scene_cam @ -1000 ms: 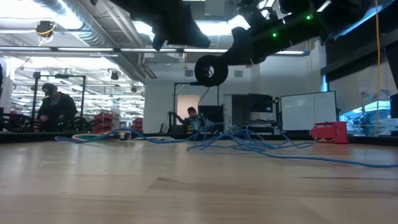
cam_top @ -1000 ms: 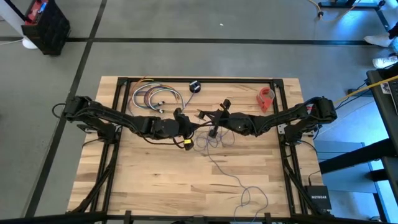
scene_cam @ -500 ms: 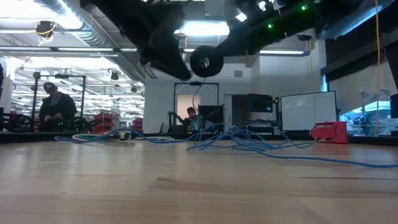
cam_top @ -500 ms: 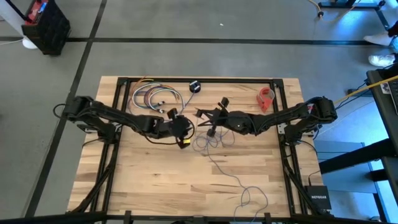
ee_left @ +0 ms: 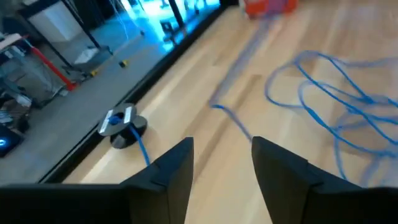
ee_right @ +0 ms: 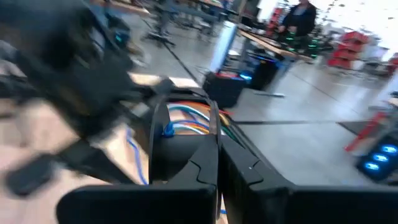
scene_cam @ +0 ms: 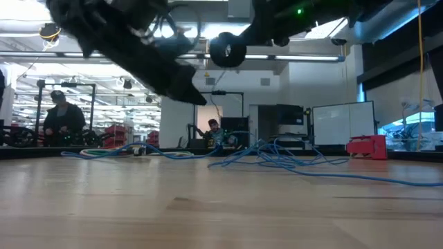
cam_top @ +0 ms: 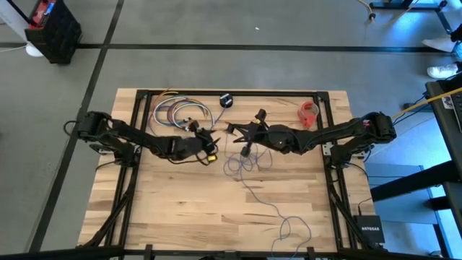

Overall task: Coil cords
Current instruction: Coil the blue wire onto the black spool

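Observation:
My right gripper hangs above the table's middle, shut on a small black round puck. The thin grey-purple cord drops from the puck to loose loops on the wood. From there it trails to more loops at the near edge. My left gripper is to the left of the puck and lower. It is open, with nothing between its fingers, and points toward the far right. A second small black puck lies flat by the far edge. My right gripper pinches the black puck between its two shut fingers, coming about level from the table's right. The fingers themselves hide which part of it they have. The puck is lifted clear of the table, and the cord hangs slack below it.
A bundle of thicker multicoloured cables lies at the far left of the table. A small red object sits at the far right. Bare wood lies to the near left. People stand in the room beyond the table.
My left gripper has drawn back from my right gripper toward the table's left and has sunk lower. My right gripper has risen a little with the puck, which hangs higher above the table than before. The cord loops on the wood have stayed put.

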You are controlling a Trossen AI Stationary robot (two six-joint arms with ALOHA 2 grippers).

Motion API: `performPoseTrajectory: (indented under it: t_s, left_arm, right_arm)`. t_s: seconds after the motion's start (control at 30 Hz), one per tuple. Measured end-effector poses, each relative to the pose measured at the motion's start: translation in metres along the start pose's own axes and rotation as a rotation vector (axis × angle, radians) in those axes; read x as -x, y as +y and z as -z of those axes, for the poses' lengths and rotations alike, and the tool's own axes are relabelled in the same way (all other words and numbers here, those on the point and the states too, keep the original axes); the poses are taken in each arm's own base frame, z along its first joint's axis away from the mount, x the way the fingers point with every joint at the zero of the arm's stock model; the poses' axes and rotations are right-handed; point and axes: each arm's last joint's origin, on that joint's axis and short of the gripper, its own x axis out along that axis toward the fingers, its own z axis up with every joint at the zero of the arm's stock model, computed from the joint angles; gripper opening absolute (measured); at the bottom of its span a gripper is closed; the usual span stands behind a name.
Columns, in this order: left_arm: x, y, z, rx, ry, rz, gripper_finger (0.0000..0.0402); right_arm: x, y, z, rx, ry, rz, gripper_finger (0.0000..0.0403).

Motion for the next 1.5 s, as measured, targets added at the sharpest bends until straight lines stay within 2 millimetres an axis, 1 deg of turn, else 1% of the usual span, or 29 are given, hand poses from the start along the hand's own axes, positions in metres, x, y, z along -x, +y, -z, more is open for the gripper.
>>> performPoseTrajectory:
  t_s: [0.07, 0.13, 0.33, 0.6, 0.7, 0.77, 0.87, 0.93, 1.07, 1.17, 1.3, 1.4, 1.5]
  left_arm:
    - [0.001, 0.004, 0.002, 0.058, -0.075, 0.002, 0.0157]
    - [0.002, 0.004, 0.000, 0.069, -0.118, 0.008, 0.0157]
    - [0.006, -0.001, 0.000, 0.028, -0.122, 0.027, 0.0157]
    - [0.004, 0.002, 0.000, 0.025, -0.118, 0.017, 0.0155]
    - [0.005, 0.000, 0.000, 0.002, -0.115, 0.024, 0.0128]
    - [0.006, -0.001, 0.003, -0.021, -0.093, 0.027, 0.0093]
    - [0.006, 0.000, 0.008, -0.045, -0.046, 0.026, 0.0031]
    - [0.008, 0.002, 0.005, -0.025, -0.050, 0.024, 0.0009]
    - [0.015, 0.006, -0.003, 0.006, -0.081, 0.029, 0.0009]
    - [0.024, 0.013, -0.011, 0.055, -0.088, 0.033, 0.0004]
    - [0.035, 0.025, -0.013, 0.129, -0.041, 0.030, 0.0004]
    - [0.043, 0.033, -0.017, 0.213, -0.031, 0.027, 0.0003]
    - [0.049, 0.039, -0.020, 0.284, -0.033, 0.052, 0.0005]
  right_arm:
    - [0.000, -0.002, -0.003, -0.037, -0.023, -0.034, 0.0005]
    - [-0.001, -0.003, -0.003, -0.064, -0.034, -0.067, 0.0005]
    - [-0.004, -0.004, -0.001, -0.088, -0.042, -0.094, 0.0005]
    - [-0.003, -0.001, -0.001, -0.126, -0.049, -0.192, 0.0005]
    - [-0.003, -0.001, -0.001, -0.126, -0.049, -0.194, 0.0005]
    - [-0.003, -0.001, -0.001, -0.124, -0.042, -0.189, 0.0005]
    - [-0.003, -0.001, 0.000, -0.122, -0.038, -0.190, 0.0005]
    - [-0.003, -0.001, 0.000, -0.122, -0.037, -0.191, 0.0005]
    - [-0.003, 0.000, 0.004, -0.100, -0.001, -0.196, 0.0005]
    - [-0.003, 0.001, 0.007, -0.060, 0.024, -0.212, 0.0005]
    - [-0.005, 0.004, 0.014, -0.021, 0.063, -0.249, 0.0005]
    - [-0.010, 0.008, 0.020, 0.005, 0.068, -0.251, 0.0005]
    - [-0.016, 0.012, 0.030, 0.048, 0.093, -0.253, 0.0005]
